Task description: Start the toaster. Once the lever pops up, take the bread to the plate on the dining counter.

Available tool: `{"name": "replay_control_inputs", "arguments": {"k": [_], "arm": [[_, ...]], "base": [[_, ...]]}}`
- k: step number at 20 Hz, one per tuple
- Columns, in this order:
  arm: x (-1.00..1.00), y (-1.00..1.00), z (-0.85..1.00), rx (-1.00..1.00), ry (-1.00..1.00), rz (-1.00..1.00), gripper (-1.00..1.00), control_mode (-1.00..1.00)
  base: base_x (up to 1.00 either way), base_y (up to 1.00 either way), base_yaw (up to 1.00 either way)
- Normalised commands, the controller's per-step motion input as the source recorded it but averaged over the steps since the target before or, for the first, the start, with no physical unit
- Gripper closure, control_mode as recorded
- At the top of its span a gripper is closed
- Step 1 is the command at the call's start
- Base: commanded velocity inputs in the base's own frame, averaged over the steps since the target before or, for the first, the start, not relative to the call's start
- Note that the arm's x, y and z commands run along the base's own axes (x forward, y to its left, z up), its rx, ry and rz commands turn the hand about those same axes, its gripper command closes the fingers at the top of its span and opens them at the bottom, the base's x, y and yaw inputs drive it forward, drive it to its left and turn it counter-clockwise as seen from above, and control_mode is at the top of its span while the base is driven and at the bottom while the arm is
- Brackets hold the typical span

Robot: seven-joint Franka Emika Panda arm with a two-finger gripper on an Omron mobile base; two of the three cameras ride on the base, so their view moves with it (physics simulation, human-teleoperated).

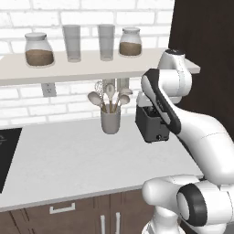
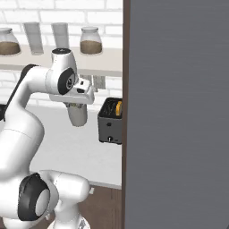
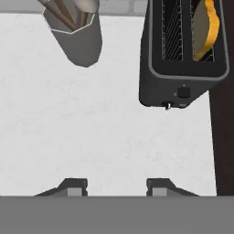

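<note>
The desk (image 3: 91, 137) carries the toaster (image 3: 183, 55) at its far right, beside the dark cabinet wall, with the grey utensil cup (image 3: 80, 39) to its left. A bread slice (image 3: 205, 29) sits in one slot. The tool (image 3: 116, 187) hovers above bare desk, released and empty. Judging by this, starting the toaster and carrying the bread remain undone

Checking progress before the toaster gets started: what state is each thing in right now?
toaster: upright on the counter, a bread slice standing in one slot, the other slot empty
hand: open, holding nothing, above the counter short of the toaster
utensil cup: upright, holding spoons
two jars: lidded, part full
two glasses: upright, empty
</note>
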Motion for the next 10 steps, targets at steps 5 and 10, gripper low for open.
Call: {"name": "replay_control_inputs", "arguments": {"k": [5, 10], "arm": [[-0.32, -0.13, -0.16, -0.01, 0.0, 0.0, -1.0, -1.0], [-0.66, -0.49, -0.29, 0.0, -0.11, 0.02, -1.0, -1.0]], "base": [[0.0, 0.0, 0.0], [0.0, 0.0, 0.0]]}}
